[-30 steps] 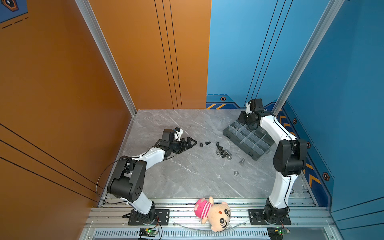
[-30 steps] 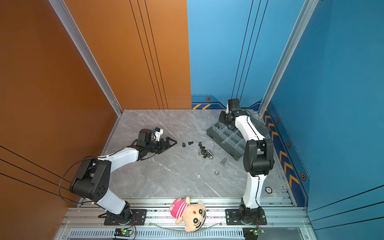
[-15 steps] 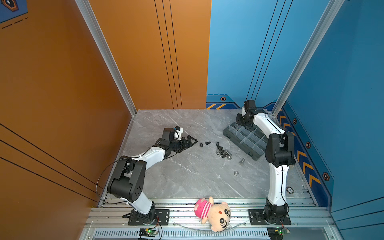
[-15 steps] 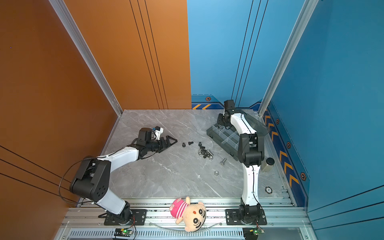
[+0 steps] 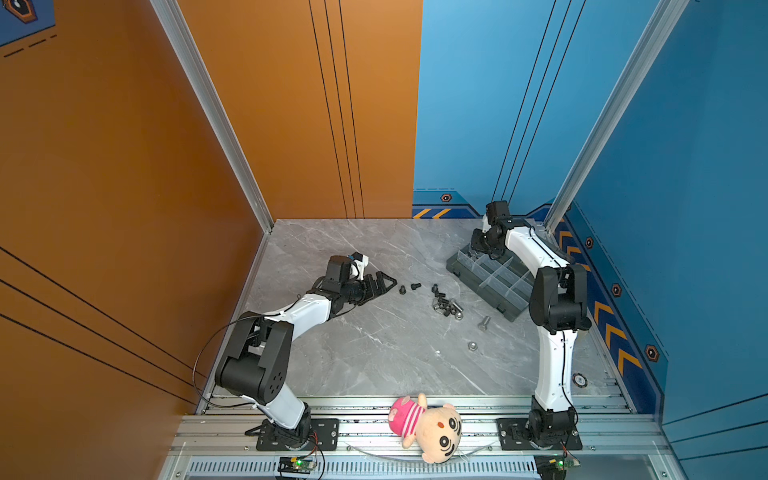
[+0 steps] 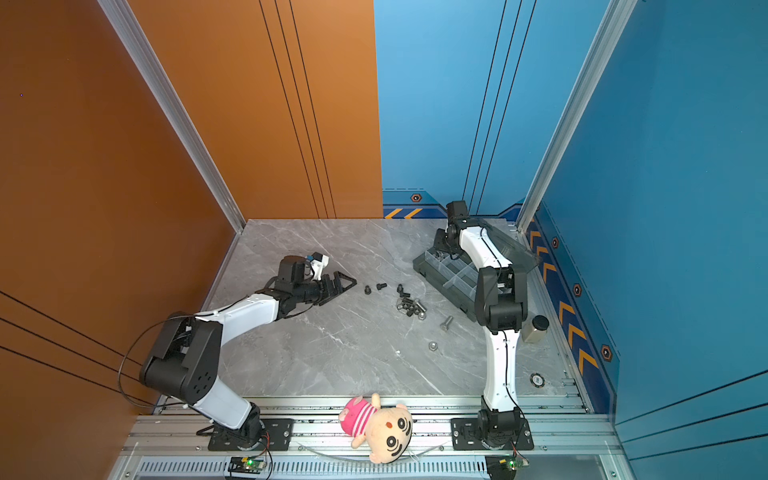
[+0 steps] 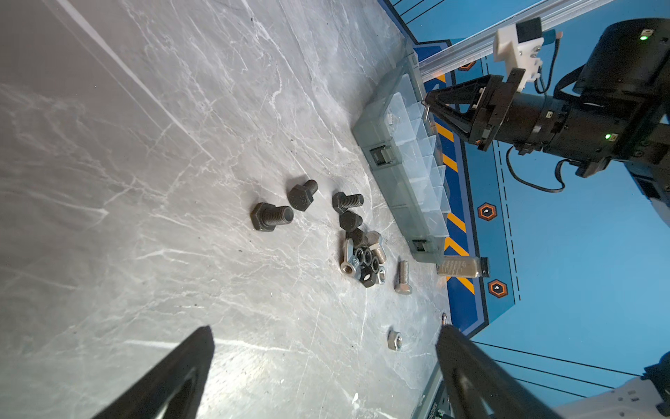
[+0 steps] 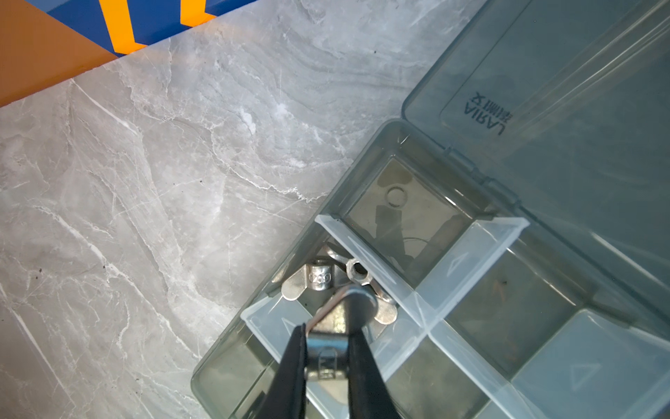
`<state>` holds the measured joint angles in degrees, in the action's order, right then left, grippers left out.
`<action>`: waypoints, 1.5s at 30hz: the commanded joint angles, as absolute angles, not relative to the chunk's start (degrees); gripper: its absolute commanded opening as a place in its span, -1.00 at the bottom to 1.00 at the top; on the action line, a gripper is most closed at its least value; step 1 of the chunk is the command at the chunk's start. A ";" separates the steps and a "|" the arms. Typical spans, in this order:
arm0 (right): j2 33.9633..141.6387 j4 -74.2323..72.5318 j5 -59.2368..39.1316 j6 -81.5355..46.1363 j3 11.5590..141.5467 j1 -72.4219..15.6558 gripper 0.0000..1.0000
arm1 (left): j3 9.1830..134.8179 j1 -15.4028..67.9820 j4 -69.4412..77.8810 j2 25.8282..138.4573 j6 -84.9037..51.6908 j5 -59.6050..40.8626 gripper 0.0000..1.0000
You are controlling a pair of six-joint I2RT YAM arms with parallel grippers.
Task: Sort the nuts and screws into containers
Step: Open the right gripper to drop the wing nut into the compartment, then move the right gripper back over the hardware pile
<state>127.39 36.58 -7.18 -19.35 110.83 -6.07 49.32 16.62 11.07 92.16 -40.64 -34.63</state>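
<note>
- Right arm's elbow has swung in toward the table since a second ago, bringing its wrist over the box's far end; left arm unchanged.
- left gripper: at 9 o'clock of the marble-patterned tabletop, lying low. Fingers spread wide, nothing between them. It points toward 3 o'clock, probably staged for the next pick.
- black hex-head screws: three, matte and threaded, lying apart on their sides at 3 o'clock of that gripper.
- mixed heap: black and silver nuts and short screws, touching. A silver hex bolt lies at its 4 o'clock, and a lone silver hex nut at 5 o'clock. All are unsorted.
- organizer box: at 2 o'clock, smoky translucent plastic with clear dividers. The lid is hinged back, leaving the compartments reachable.
- right gripper: fingers nearly closed, pinching a shiny wing nut by its barrel. It hangs over the end-wall compartment beside the hinge corner, where other wing nuts already lie. Likely like goes with like, release pending.
</note>
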 commanded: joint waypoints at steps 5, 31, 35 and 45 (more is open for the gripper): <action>128.41 38.14 -5.68 -18.47 110.74 -6.56 -0.48 | 50.05 17.20 13.19 92.64 -42.01 -36.30 0.95; 105.21 35.05 -14.66 -19.44 84.09 -16.42 -0.05 | 49.36 17.86 16.49 93.87 -44.73 -37.68 0.95; 102.10 31.37 -16.58 -23.06 77.32 -20.09 -0.04 | 49.04 17.88 17.18 94.05 -45.01 -38.05 0.95; 102.64 24.79 -15.50 -29.25 69.02 -27.70 -0.04 | 48.68 17.56 17.65 94.19 -45.09 -38.51 0.95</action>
<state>102.52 28.38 -15.46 -26.33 69.87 -27.24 49.19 17.37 16.58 93.47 -44.93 -37.17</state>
